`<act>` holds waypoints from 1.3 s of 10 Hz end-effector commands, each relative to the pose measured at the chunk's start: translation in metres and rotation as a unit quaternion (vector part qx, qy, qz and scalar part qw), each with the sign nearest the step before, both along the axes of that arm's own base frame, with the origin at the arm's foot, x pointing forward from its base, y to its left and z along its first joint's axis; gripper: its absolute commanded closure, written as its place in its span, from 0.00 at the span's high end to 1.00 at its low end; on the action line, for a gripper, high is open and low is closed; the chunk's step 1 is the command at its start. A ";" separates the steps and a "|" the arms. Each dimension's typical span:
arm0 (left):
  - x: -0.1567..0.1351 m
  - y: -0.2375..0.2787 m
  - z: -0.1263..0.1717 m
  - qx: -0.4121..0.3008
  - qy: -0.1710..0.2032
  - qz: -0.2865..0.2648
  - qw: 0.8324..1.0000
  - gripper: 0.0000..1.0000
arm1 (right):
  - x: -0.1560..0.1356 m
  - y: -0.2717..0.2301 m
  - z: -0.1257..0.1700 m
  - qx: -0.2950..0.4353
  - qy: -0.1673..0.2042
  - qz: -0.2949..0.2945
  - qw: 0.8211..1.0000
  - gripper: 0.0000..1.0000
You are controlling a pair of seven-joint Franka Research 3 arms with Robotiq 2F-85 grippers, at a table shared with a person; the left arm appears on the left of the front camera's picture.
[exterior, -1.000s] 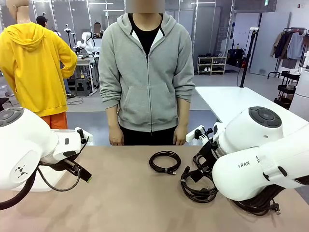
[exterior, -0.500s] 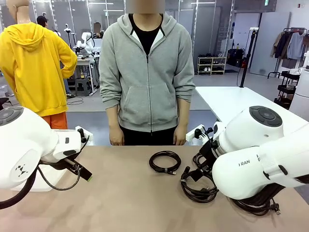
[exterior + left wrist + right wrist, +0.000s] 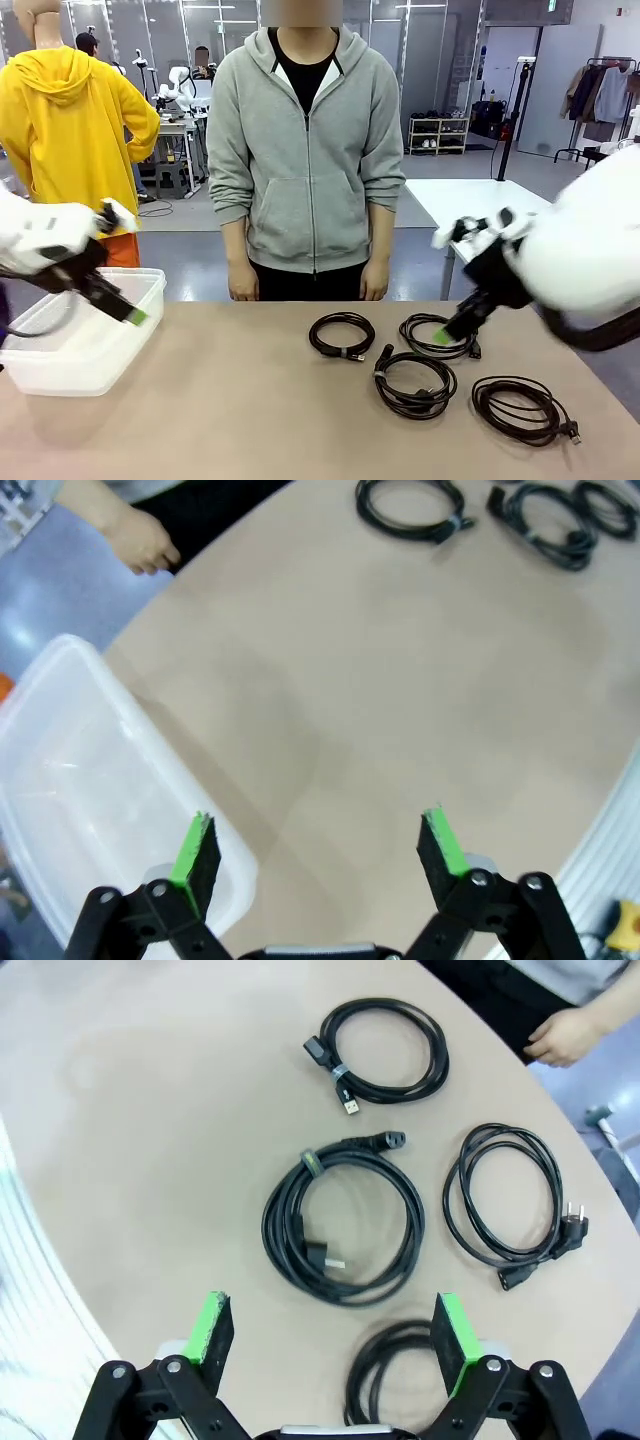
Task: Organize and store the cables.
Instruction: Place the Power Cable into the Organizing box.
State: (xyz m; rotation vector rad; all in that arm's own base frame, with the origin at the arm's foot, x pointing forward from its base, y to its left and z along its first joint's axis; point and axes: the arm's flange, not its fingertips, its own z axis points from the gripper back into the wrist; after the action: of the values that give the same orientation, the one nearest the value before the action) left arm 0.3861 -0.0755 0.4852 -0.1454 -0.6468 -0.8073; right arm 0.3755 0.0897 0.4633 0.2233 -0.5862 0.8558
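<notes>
Tan table (image 3: 250, 420) holds coiled cables (image 3: 282, 1230) and a clear bin (image 3: 80, 365); left tool (image 3: 316, 825) and right tool (image 3: 331, 1305) gape empty.

Ahead of the right gripper (image 3: 330, 1332), the cables (image 3: 280, 1222) wear smooth black rubbery sheathing with a faint sheen. The table (image 3: 400, 680) beneath looks matt, smooth and beige. Beside the left gripper (image 3: 318, 845), the bin (image 3: 90, 780) is translucent, glossy plastic. The pads (image 3: 212, 1325) look matt green.
</notes>
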 end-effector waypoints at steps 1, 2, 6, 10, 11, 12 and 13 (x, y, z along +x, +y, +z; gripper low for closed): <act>-0.020 0.051 0.027 -0.031 0.009 -0.044 0.998 1.00 | -0.008 -0.060 0.023 0.046 0.017 0.047 0.998 1.00; -0.031 0.080 0.037 -0.064 0.000 -0.034 0.997 1.00 | -0.015 -0.088 0.027 0.072 0.015 0.057 0.996 1.00; -0.089 0.173 0.040 -0.174 -0.032 0.022 0.984 1.00 | -0.064 -0.203 0.007 0.238 -0.049 -0.005 0.970 1.00; -0.099 0.208 0.045 -0.197 -0.040 0.092 0.975 1.00 | -0.094 -0.237 -0.008 0.259 -0.062 -0.052 0.962 1.00; -0.089 0.204 0.040 -0.203 -0.033 0.103 0.973 1.00 | -0.089 -0.232 -0.013 0.252 -0.056 -0.047 0.965 1.00; -0.099 0.227 0.058 -0.193 -0.050 0.095 0.975 1.00 | -0.076 -0.262 0.011 0.260 -0.053 -0.052 0.963 1.00; -0.099 0.227 0.058 -0.193 -0.050 0.095 0.975 1.00 | -0.076 -0.262 0.011 0.260 -0.053 -0.052 0.963 1.00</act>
State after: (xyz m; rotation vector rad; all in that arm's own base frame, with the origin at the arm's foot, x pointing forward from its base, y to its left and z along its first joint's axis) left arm 0.2912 0.1506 0.5391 -0.3974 -0.8803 -0.4894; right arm 0.3008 -0.1718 0.4710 0.6228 -0.9047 0.5812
